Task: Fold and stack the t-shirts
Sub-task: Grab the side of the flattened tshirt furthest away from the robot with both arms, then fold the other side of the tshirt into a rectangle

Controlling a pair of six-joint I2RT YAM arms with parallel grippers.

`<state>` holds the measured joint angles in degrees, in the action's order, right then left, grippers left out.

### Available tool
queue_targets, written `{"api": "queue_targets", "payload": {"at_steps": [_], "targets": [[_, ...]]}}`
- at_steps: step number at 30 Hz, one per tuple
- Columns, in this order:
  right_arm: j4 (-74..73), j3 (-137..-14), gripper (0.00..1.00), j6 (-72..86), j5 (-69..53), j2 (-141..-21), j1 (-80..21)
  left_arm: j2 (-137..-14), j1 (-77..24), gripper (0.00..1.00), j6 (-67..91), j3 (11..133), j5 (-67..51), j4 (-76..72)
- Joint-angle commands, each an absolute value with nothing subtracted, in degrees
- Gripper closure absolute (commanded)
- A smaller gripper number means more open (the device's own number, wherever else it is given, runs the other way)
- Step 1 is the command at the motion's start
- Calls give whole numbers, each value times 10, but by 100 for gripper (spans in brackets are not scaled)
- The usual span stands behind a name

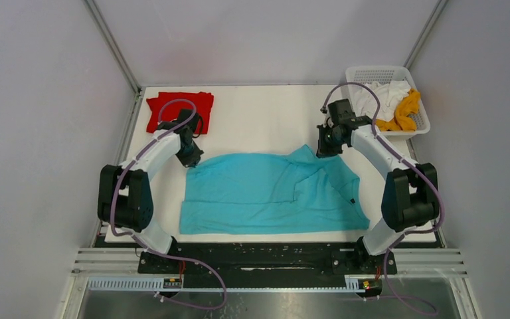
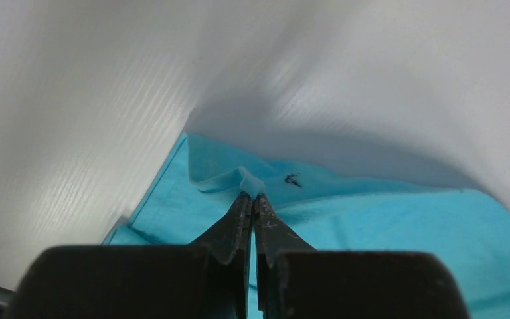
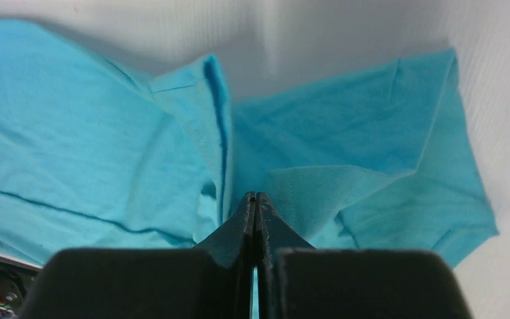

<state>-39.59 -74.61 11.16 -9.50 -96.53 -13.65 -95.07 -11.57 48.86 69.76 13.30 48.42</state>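
A turquoise-blue soft fabric t-shirt [image 1: 252, 196] lies spread on the white tabletop [image 1: 265, 119], enclosed by pale grey walls [image 1: 40, 100]. The left gripper [image 2: 252, 196] pinches the shirt's far-left corner. The right gripper [image 3: 253, 196] is clamped on its far-right fold. A folded bright red t-shirt [image 1: 179, 106] lies in the table's far-left corner.

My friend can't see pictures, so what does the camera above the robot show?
A turquoise t-shirt lies spread on a white table, its far edge pinched by the left end effector at one end and the right end effector at the other. A folded red t-shirt lies far left; a basket far right holds a white garment and a yellow garment.
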Motion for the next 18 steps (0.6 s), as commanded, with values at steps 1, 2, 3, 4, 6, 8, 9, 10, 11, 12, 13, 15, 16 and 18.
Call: {"api": "queue_targets", "payload": {"at_steps": [1,2,3,4,6,8,9,10,11,12,13,15,16,18], "targets": [[-401,-687,100,125,-70,-879,-155,-886,-124,100,486,647,155,461],[-407,-674,100,129,-61,-863,-156,-872,-125,100,489,634,156,459],[-416,-663,100,138,-47,-844,-157,-861,-126,100,491,621,154,460],[-425,-652,100,141,-40,-834,-157,-850,-126,100,493,611,151,459],[-437,-626,100,147,-27,-804,-158,-823,-128,100,497,590,150,457],[-453,-603,100,148,-19,-775,-159,-797,-129,100,498,570,154,456],[-463,-593,100,149,-14,-760,-159,-786,-129,100,498,558,155,456],[-469,-581,100,150,-9,-748,-161,-775,-130,100,500,547,155,457],[-472,-568,100,152,-7,-736,-162,-764,-129,100,501,536,155,456],[-474,-556,100,155,-8,-726,-162,-755,-129,100,502,525,157,455],[-476,-547,100,156,-10,-717,-163,-748,-129,100,503,516,161,454],[-481,-531,100,156,-11,-703,-165,-740,-129,100,504,500,177,453],[-484,-525,100,157,-9,-696,-165,-741,-129,100,504,498,185,453],[-491,-516,100,161,-9,-688,-165,-743,-128,100,506,499,193,458]]}}
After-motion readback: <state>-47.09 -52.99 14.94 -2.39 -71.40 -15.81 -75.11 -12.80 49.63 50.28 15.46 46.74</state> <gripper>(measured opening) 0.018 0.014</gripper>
